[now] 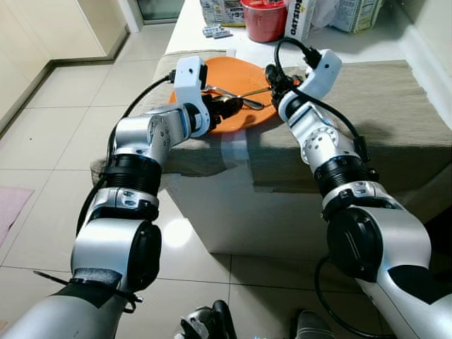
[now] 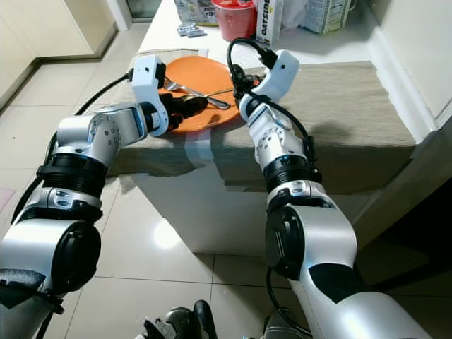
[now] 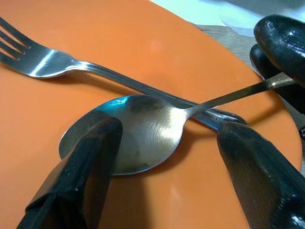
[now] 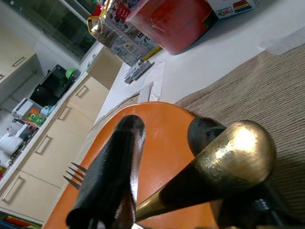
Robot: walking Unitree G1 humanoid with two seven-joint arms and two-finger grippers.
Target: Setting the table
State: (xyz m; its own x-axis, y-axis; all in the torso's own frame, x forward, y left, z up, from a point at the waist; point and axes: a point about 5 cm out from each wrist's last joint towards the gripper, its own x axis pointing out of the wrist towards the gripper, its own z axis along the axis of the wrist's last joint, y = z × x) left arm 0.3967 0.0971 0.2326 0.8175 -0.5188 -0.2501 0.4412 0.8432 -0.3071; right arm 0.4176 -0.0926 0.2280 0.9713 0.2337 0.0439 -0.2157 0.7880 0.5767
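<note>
Fingers of the right gripper closed on the brass-coloured handle end of the steel spoon, seen at the centre of the left eye view, just right of the plate's rim. Spoon bowl resting on the round orange plastic plate, handle crossing over the handle of the steel fork. Left gripper spread open, one black fingertip touching the bowl's edge, the other finger near the neck but apart from it.

Best done, as a judgement: lift the spoon by the handle slowly and straight up so the fork underneath is not dragged; keep the open left fingers low beside the bowl to steady it, without pinching unless a handover is meant. Then carry the spoon off the plate and lay it on the beige woven cloth beside the rim. Risk of the smooth handle twisting in the grip, since only its tip is held.

Writing: white carton at upper centre of the left eye view, lettered "OATSIDE" down its side. Red round tub just left of it, no legible label. Printed box at upper right and another printed carton at upper left of the tub, text too small to read.
</note>
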